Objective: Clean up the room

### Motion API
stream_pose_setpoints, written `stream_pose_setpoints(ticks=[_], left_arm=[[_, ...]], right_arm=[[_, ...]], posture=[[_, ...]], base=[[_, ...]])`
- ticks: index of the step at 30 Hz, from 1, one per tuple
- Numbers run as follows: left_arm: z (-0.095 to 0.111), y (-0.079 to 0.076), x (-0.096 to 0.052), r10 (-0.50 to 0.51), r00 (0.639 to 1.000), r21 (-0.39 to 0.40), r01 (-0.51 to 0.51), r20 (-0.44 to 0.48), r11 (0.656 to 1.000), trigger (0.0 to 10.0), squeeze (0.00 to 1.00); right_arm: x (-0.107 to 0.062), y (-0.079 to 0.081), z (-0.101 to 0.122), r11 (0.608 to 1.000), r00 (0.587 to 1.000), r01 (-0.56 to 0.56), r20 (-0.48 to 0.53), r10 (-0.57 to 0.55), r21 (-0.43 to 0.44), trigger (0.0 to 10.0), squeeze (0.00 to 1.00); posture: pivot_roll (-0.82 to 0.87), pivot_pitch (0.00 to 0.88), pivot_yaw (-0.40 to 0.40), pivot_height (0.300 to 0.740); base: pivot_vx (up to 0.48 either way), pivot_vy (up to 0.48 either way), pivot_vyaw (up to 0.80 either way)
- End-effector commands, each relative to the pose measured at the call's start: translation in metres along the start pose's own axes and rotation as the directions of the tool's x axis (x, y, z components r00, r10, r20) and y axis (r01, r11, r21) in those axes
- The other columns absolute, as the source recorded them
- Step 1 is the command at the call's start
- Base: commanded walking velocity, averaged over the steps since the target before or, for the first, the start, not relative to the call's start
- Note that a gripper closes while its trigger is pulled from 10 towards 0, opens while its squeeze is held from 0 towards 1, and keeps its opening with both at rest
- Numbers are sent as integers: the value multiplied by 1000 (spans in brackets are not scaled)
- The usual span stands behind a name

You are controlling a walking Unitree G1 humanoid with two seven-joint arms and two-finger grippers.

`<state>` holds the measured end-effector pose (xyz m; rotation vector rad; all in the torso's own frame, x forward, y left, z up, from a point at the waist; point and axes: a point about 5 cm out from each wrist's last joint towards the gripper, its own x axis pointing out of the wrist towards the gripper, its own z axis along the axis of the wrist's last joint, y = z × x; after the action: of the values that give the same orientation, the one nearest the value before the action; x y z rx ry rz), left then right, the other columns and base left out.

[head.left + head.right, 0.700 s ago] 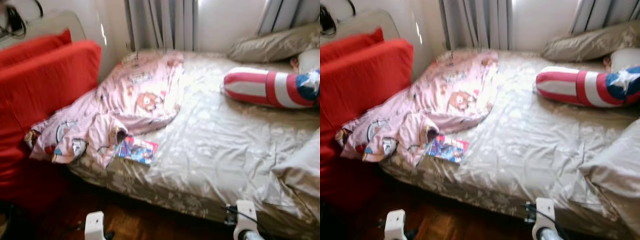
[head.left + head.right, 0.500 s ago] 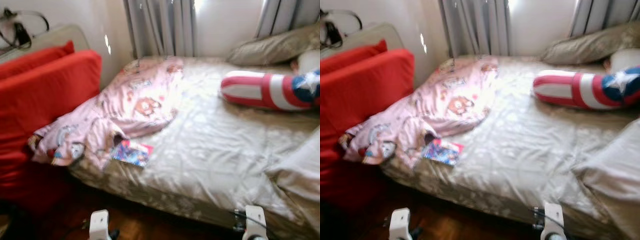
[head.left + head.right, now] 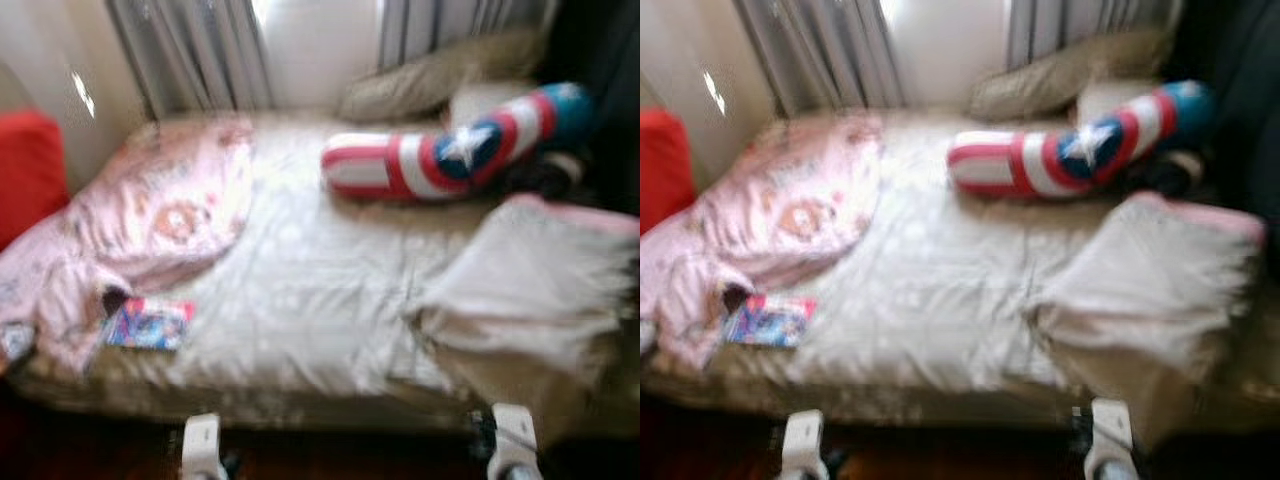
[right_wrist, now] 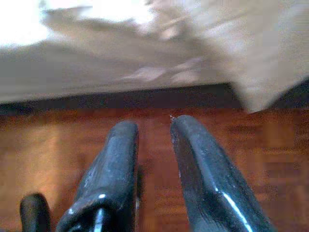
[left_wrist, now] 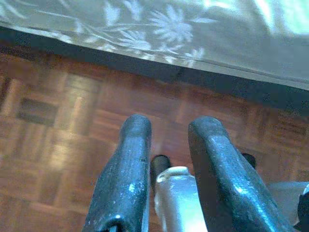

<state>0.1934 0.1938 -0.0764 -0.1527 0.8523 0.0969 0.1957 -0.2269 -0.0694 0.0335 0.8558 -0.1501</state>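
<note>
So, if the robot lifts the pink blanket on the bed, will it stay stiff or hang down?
Probably it will hang limp: the pink blanket lies crumpled in soft folds. It likely is light. Its edge seems to touch the colourful book, so pulling may drag that.

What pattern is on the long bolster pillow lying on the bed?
Red and white stripes, with a white star on blue; the long bolster pillow shows best in the left eye view.

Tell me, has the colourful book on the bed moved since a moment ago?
No. The book sits at the pink blanket's lower edge near the bed's front, as before. The whole picture shifted, so the camera turned, not the book.
</note>
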Motion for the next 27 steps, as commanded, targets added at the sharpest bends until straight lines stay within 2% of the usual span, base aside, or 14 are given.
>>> stream_pose_setpoints(ticks=[1,11,16,21,27], left_arm=[[-7,12,-3,30,999,18,-30,-28,999,10000,0],[-8,13,-4,31,999,20,-30,-30,999,10000,0],[-9,13,-4,33,999,17,-33,-35,999,10000,0],[-10,13,-4,35,999,10,-35,-36,999,10000,0],[-9,11,-3,36,999,9,-36,-28,999,10000,0]], right_arm=[[1,11,-2,1000,1000,-27,-3,27,12,10000,0],[1,11,-2,999,1000,-27,4,27,21,10000,0],[1,12,-2,999,1000,-30,0,30,18,10000,0],[1,11,-2,999,1000,-31,5,31,20,10000,0],[0,12,-2,999,999,-31,11,31,23,10000,0]], posture=[[-2,0,91,740],[-3,0,93,740],[-6,0,92,740],[-6,0,92,740],[-14,0,99,740]], base=[[0,-356,0],[0,-364,0],[0,-368,-739],[0,0,-739],[0,0,0]])
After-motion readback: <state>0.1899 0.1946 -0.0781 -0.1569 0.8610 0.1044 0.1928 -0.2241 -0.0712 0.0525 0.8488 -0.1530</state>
